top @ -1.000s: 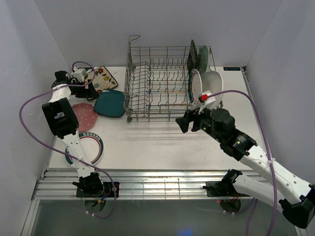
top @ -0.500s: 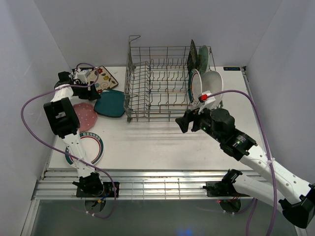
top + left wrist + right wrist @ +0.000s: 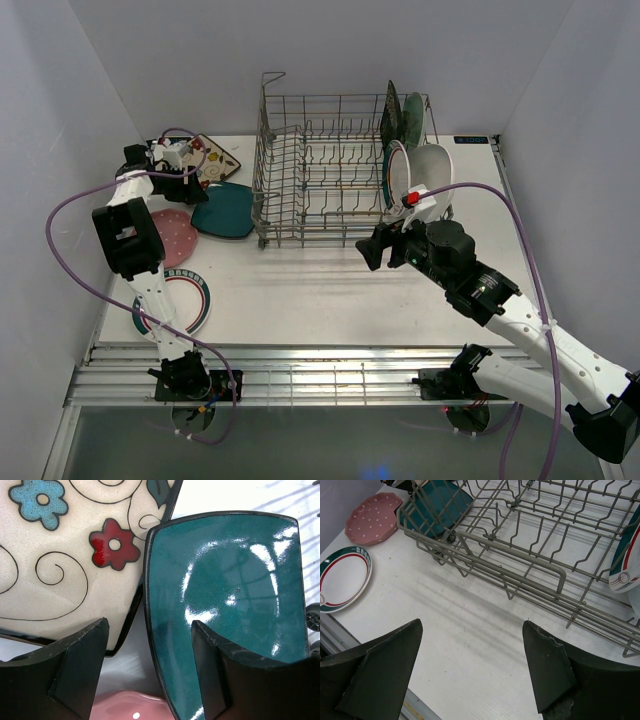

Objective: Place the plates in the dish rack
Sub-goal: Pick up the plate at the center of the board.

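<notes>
The teal square plate [image 3: 230, 600] [image 3: 226, 211] lies flat beside the cream floral square plate [image 3: 55, 565] [image 3: 212, 160]. My left gripper [image 3: 150, 630] [image 3: 196, 190] hangs low over them, open, its jaws straddling the teal plate's left rim without touching it. A pink dotted plate [image 3: 170, 236] [image 3: 130, 707] and a green-rimmed round plate [image 3: 178, 302] [image 3: 342, 577] lie nearer the front. The dish rack [image 3: 325, 170] [image 3: 530, 555] holds several upright plates at its right end, among them a plain white one [image 3: 433, 170]. My right gripper [image 3: 368, 250] [image 3: 473, 625] is open over bare table in front of the rack.
The left arm's purple cable [image 3: 60, 230] loops over the table's left side. White walls close in on three sides. The metal rail [image 3: 320, 385] runs along the near edge by the arm bases.
My left gripper has shifted right, from the cream floral plate toward the teal plate's edge, and its jaws have narrowed. The right arm has not moved.
</notes>
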Robot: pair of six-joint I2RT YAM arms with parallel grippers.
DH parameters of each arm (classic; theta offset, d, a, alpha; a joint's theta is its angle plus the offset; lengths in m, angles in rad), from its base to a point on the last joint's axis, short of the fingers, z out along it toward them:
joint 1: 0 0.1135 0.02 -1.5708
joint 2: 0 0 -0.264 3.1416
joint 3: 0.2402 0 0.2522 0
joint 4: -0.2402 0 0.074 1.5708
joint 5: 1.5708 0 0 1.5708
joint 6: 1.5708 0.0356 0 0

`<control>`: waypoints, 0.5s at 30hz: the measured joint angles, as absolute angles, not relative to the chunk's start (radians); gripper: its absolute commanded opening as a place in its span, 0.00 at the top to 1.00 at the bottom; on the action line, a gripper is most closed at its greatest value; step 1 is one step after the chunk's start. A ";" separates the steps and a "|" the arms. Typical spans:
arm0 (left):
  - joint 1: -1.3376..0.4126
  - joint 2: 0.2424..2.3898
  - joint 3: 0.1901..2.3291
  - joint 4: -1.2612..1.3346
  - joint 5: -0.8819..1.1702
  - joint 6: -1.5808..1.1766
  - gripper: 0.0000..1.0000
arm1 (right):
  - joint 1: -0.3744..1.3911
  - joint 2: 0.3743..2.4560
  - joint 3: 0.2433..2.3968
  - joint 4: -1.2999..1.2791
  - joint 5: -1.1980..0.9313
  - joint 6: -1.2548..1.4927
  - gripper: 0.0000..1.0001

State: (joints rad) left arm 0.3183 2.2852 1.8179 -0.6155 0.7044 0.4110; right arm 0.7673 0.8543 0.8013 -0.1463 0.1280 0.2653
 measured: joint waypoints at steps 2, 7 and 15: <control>0.318 2.283 1.816 -0.616 0.704 0.411 0.24 | 0.767 0.854 0.801 -0.146 0.128 0.266 0.13; 0.319 2.269 1.805 -0.624 0.696 0.410 0.24 | 0.767 0.854 0.801 -0.146 0.128 0.265 0.13; 0.337 2.221 1.744 -0.638 0.695 0.407 0.24 | 0.767 0.855 0.801 -0.146 0.128 0.265 0.13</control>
State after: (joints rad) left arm 0.3370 2.2208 1.7439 -0.6384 0.6952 0.4072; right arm 0.7673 0.8555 0.8013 -0.1463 0.1280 0.2649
